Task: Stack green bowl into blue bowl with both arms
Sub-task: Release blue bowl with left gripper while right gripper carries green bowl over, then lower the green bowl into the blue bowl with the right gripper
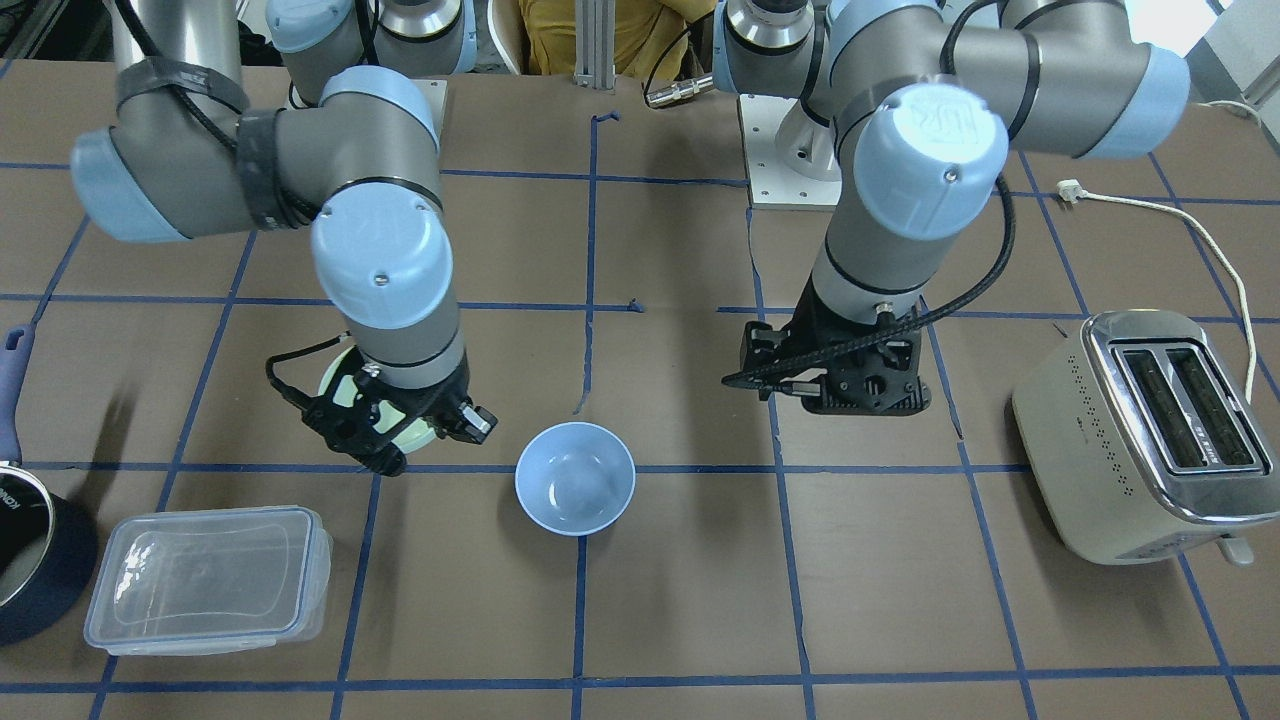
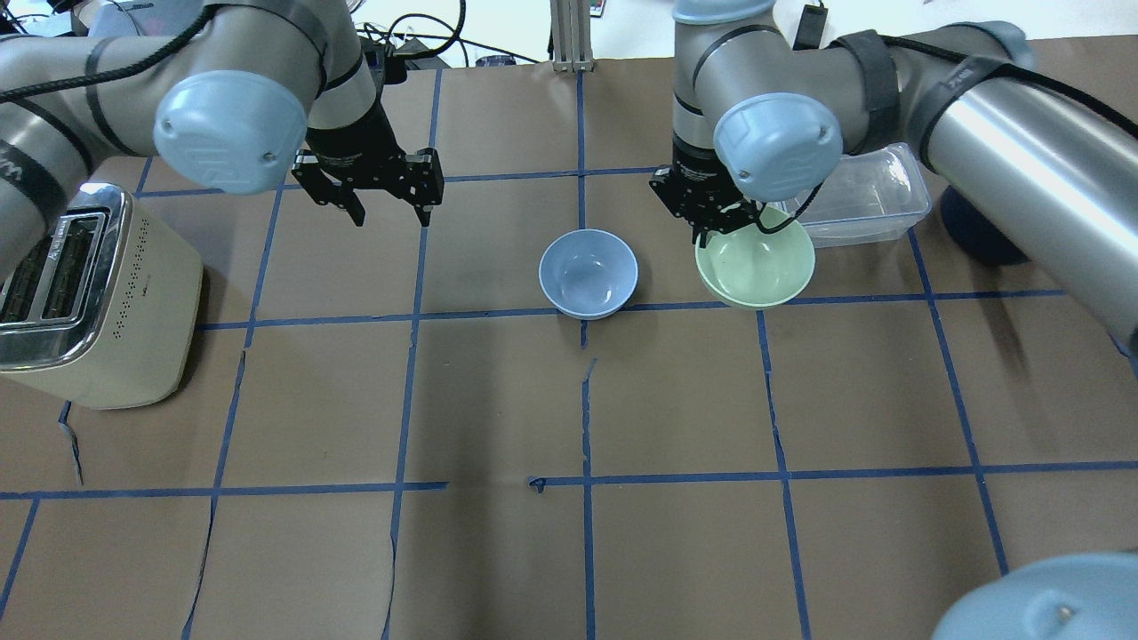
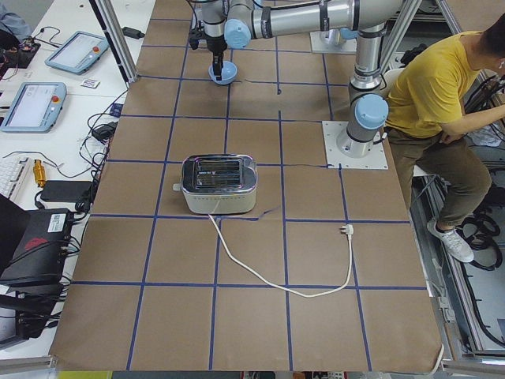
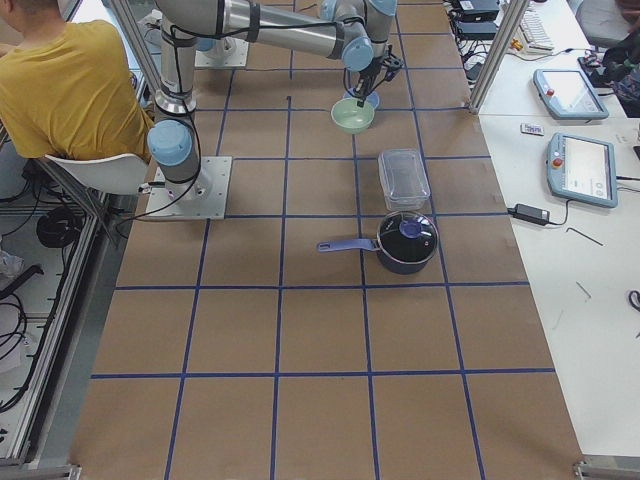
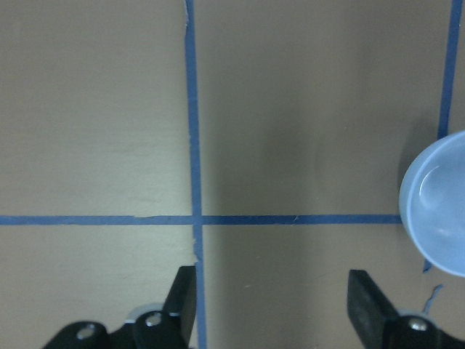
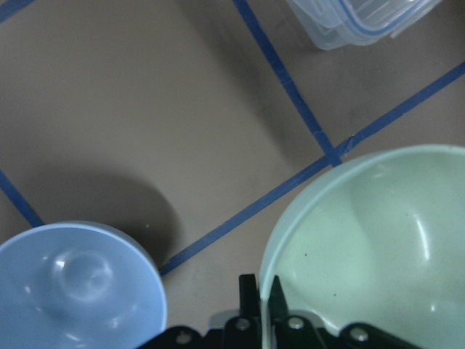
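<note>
The pale mint-green bowl (image 2: 760,271) hangs from my right gripper (image 2: 709,233), which is shut on its rim; the right wrist view shows the fingers pinching the rim (image 6: 265,291) of the bowl (image 6: 378,240). It seems a little above the table. In the front view the bowl (image 1: 335,380) is mostly hidden under that gripper (image 1: 385,420). The pale blue bowl (image 2: 588,273) (image 6: 73,291) stands upright and empty on the table (image 1: 575,490), just beside the green bowl. My left gripper (image 2: 388,216) is open and empty on the blue bowl's other side; the bowl shows at its view's right edge (image 5: 439,211).
A cream toaster (image 2: 80,293) stands at the robot's far left, its cord (image 1: 1200,240) trailing on the table. A clear lidded container (image 2: 862,196) and a dark navy pot (image 1: 30,560) lie beyond the green bowl. A person in yellow (image 3: 442,87) sits behind the robot.
</note>
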`<state>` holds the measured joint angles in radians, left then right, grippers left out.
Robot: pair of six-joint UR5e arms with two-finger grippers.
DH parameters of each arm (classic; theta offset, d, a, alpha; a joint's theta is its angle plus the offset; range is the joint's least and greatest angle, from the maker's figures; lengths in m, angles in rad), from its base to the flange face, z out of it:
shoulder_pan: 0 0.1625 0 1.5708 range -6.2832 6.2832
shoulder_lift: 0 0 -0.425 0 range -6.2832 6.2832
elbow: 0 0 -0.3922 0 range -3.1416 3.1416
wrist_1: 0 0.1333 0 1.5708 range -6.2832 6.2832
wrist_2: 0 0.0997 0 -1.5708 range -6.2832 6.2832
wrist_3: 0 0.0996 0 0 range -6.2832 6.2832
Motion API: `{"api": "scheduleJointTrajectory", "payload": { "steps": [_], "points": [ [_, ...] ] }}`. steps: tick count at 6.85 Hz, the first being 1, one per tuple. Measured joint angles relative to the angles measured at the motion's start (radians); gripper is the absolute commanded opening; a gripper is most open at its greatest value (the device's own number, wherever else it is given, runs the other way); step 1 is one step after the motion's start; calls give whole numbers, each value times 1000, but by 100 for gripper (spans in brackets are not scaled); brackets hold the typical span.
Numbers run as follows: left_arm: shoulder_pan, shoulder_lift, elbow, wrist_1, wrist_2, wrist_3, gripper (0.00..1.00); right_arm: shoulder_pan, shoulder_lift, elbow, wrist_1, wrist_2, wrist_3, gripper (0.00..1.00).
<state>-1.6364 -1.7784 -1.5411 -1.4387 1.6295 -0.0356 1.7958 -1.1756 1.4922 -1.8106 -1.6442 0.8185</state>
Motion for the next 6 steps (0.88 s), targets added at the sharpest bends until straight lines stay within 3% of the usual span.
{"api": "scheduleJointTrajectory", "payload": {
  "steps": [4, 6],
  "points": [
    [47, 168, -19, -129, -2, 46, 94, 119, 151, -169, -17, 0, 258, 0],
    [50, 204, -30, -145, -5, 45, 100, 151, 217, -242, -24, 5, 337, 0]
  ]
}}
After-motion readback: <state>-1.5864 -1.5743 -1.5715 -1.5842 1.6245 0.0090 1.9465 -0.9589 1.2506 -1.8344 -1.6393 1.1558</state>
